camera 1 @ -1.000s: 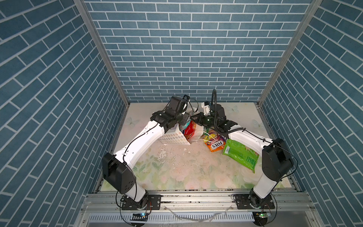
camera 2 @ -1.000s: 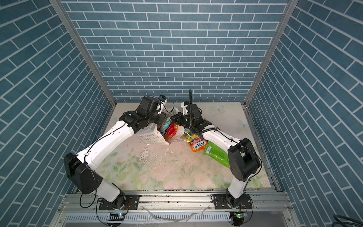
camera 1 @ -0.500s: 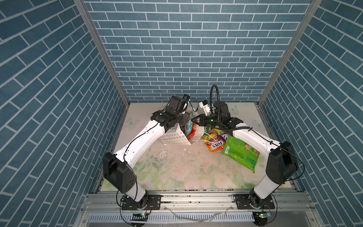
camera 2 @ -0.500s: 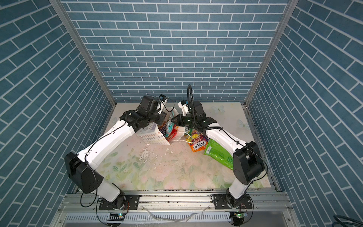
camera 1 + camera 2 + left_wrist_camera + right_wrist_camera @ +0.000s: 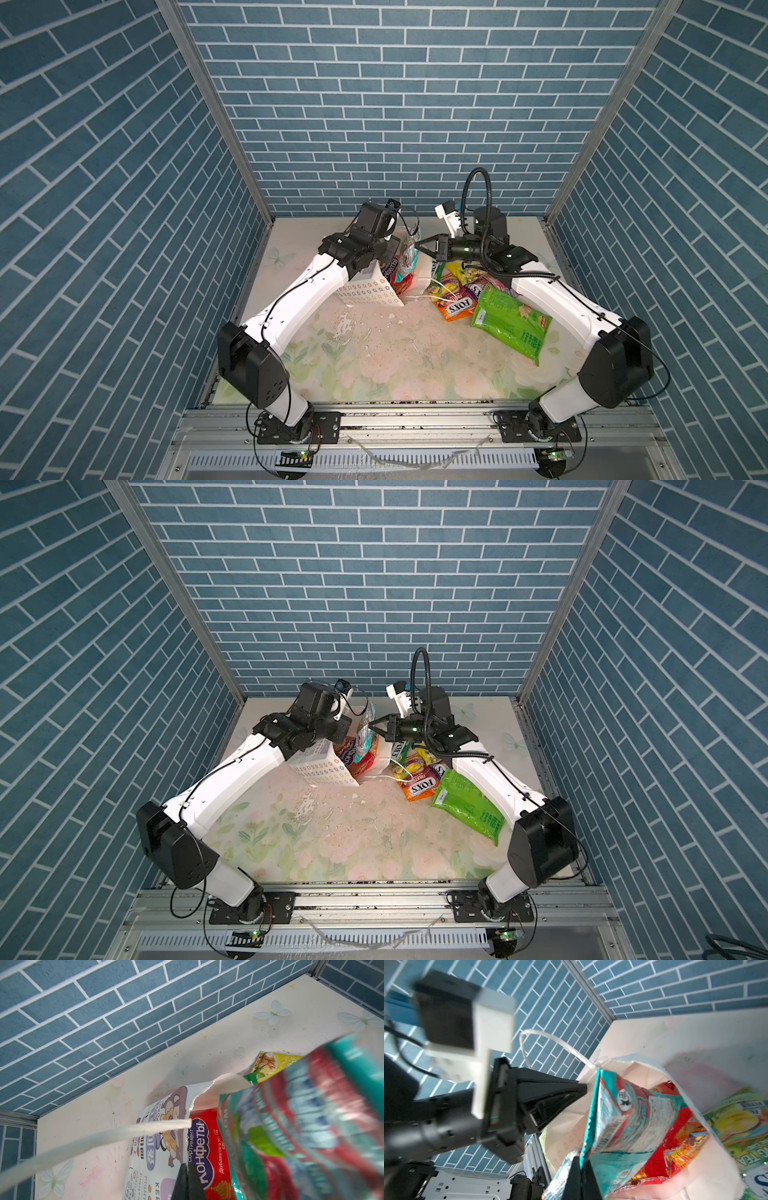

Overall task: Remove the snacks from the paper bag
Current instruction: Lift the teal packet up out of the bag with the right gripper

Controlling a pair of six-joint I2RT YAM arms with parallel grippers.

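The left gripper (image 5: pixel 185 1167) is clamped on the rim of the paper bag (image 5: pixel 370 293), which lies tipped, mouth toward the right arm. The teal packet (image 5: pixel 407 259) stands lengthwise out of that mouth, pinched shut in the right gripper (image 5: pixel 419 245), its lower end probably still inside. A red packet (image 5: pixel 209 1147) sits within; anything beneath is hidden.

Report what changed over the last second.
The right gripper, shut on the teal packet, lifted it higher, partway out of the paper bag. Nothing was grasped or released. The left gripper stayed clamped on the bag's rim; the large green packet did not move.
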